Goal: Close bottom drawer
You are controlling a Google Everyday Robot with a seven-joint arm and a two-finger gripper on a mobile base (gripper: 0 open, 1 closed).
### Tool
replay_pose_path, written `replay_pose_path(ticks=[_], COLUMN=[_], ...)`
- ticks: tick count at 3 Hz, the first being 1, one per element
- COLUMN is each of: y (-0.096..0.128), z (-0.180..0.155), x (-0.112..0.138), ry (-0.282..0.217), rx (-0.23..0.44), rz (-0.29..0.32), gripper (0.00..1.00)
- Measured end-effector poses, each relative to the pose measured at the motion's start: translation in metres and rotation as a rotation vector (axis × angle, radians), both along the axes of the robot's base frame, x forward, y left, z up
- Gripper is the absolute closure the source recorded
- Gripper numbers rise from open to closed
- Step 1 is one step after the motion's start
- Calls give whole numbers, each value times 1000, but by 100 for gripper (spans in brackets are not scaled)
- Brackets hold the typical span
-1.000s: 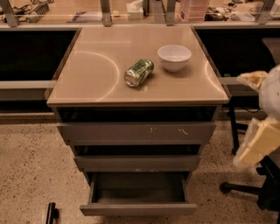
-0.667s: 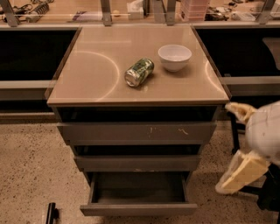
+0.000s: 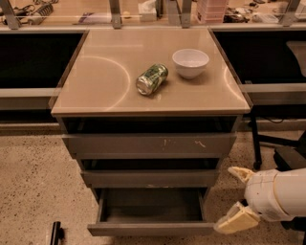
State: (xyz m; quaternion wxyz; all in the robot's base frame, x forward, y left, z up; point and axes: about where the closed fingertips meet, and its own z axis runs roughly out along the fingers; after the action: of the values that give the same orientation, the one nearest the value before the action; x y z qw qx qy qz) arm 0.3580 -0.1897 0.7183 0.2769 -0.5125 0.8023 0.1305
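Found the shallow grey flat-fronted bottom drawer point(image 3: 150, 229) pulled out at the foot of the grey three-drawer cabinet point(image 3: 148, 144), box interior exposed. Observed the cream-fingered white gripper point(image 3: 238, 196) low at right, near the drawer's front right corner, apart from it, fingers spread and grasping nothing. Noted a green metal can point(image 3: 151, 79) lying on its side beside a round white bowl point(image 3: 190, 62) on the tan top point(image 3: 95, 86).

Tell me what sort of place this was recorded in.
Probably an office or lab workspace: a grey drawer cabinet with its bottom drawer open, a cluttered bench behind, an office chair. The gripper hangs open beside that drawer.
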Motion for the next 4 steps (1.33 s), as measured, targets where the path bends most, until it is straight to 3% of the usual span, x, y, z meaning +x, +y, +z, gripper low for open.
replay_pose_path(ticks=[3, 4], y=[0, 0], z=[1, 1], x=[0, 0], ry=[-2, -2], rx=[-2, -2], rz=[1, 1], gripper=[88, 100])
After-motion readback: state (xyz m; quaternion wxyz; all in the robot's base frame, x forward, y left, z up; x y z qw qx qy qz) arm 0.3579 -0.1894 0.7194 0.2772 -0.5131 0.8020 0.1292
